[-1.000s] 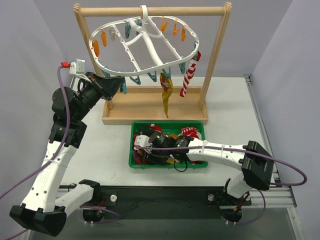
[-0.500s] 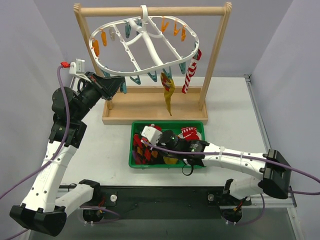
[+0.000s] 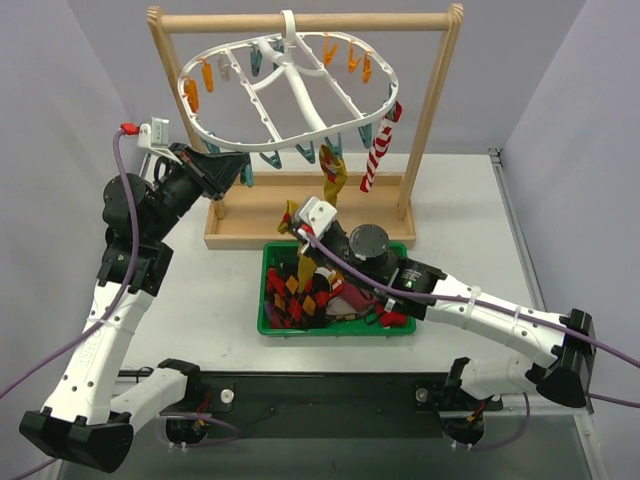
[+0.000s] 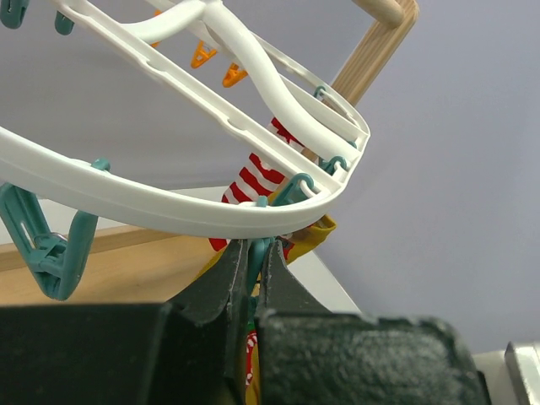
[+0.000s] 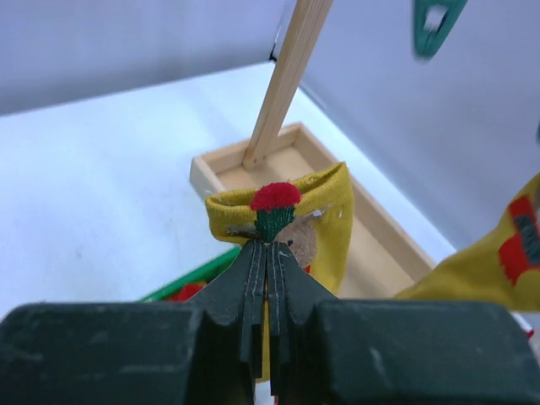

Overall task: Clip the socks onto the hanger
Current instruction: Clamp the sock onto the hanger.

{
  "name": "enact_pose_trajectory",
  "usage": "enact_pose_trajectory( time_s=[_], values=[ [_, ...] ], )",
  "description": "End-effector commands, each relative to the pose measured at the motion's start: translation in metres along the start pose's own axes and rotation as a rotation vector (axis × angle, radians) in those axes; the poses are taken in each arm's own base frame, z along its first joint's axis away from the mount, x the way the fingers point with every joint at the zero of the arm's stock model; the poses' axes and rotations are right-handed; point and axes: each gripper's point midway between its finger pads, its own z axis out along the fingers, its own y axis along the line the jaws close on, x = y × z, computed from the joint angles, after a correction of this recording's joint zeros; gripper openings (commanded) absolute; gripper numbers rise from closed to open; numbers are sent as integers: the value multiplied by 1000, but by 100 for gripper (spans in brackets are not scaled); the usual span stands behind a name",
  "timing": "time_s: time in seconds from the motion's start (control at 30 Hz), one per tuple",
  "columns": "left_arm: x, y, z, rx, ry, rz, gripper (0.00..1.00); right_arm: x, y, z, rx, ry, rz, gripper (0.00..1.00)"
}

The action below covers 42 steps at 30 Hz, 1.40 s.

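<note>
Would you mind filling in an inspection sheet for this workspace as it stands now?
Surface: white table carrying wooden rack and green bin.
Job's things: hanger hooked on rack; striped sock and clipped yellow sock hang from it; remaining socks in bin.
Clutter: nothing seen.
Grippers: left gripper shut on teal clip under hanger's rim; right gripper shut on second yellow sock, above bin.
Cables: purple cables run along both arms.
Surroundings: grey walls.
</note>
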Motion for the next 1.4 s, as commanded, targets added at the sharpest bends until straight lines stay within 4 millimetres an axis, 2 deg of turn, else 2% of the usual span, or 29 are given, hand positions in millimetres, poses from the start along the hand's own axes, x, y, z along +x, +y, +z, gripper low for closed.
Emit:
enact_pose_trajectory(
  time_s=[0.0, 0.07, 0.13, 0.17, 0.27, 0.43, 0.87, 1.37],
  values=[
    [-18, -32, -10, 104, -24, 15, 0, -70, -17, 17, 11, -208, 63, 0],
    [-17, -32, -10, 106, -21, 13, 0, -83, -19, 24, 5, -232, 69, 0],
    [-16, -32, -10, 108, -21, 9, 0, -87, -20, 30, 9, -237, 70, 0],
    [-16, -33, -10, 110, -23, 7, 0, -90, -15, 35, -17, -245, 68, 0],
    [-18, -34, -10, 114, -28, 7, 0, -87, -13, 43, -30, -236, 75, 0],
    [-17, -34, -10, 116, -25, 3, 0, -94, -11, 49, -43, -253, 90, 0],
    [-9, -27, -9, 101, -11, -2, 0, -114, -13, 54, -46, -294, 99, 0],
    [-7, -24, -8, 94, -9, -15, 0, -125, -9, 58, -69, -313, 94, 0]
  ],
)
